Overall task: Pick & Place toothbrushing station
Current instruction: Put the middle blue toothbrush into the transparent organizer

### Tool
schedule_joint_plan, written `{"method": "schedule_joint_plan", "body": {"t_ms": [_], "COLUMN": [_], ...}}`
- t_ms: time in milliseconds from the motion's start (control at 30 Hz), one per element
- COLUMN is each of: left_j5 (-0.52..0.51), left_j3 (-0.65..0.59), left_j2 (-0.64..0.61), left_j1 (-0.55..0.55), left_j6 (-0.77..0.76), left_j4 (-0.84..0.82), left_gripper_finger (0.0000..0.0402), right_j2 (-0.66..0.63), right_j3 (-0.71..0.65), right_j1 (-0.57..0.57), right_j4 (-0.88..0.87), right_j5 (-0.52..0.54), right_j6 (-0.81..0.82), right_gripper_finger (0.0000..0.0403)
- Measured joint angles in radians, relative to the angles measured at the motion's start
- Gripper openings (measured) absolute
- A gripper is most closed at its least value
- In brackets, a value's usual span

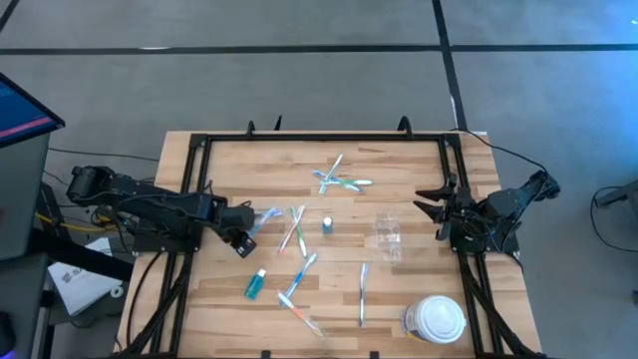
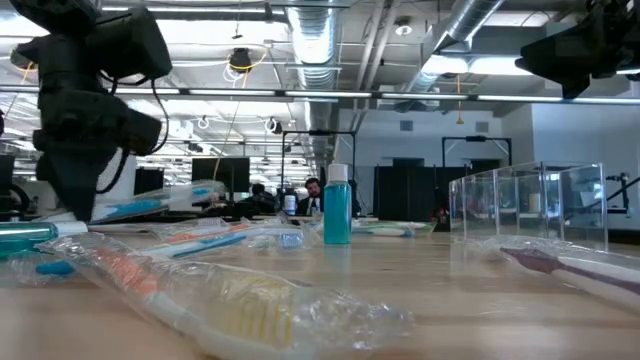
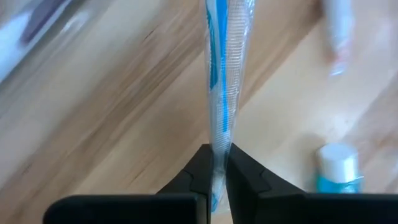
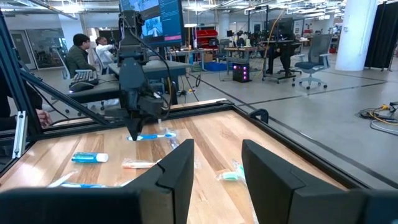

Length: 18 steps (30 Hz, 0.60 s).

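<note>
Tabletop [image 1: 399, 299]: left fingers [image 3: 219, 180] pinch toothbrush [image 3: 221, 81] (wrapped).

We get bright, even overhead light, ceiling glare in the low view, near wrapped toothbrush [image 2: 240, 300] blurred; left wrist tabletop [image 3: 93, 124] motion-smeared.

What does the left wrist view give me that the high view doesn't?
Left wrist only: the left gripper jaws pinched shut on the wrapped blue toothbrush. High view only: the clear divided box, white lidded container, other scattered toothbrushes, and the right gripper waiting, open, at the right edge. Both show the wooden table and a teal tube.
</note>
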Motion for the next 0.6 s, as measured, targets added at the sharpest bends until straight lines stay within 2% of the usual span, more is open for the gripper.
{"method": "schedule_joint_plan", "body": {"t_ms": [333, 600], "left_j5": [-0.038, -0.093], "left_j3": [0.000, 0.001], "left_j2": [0.000, -0.001], "left_j1": [0.000, 0.000], "left_j6": [0.121, 0.306], "left_j4": [0.266, 0.625], "left_gripper_finger": [0.0016, 0.0016], "right_j2": [0.001, 0.100], "right_j3": [0.000, 0.000], "right_j1": [0.000, -0.001], "right_j4": [0.012, 0.198], "right_j5": [0.000, -0.001], "right_j6": [0.066, 0.050], "right_gripper_finger": [0.0127, 0.0127]}}
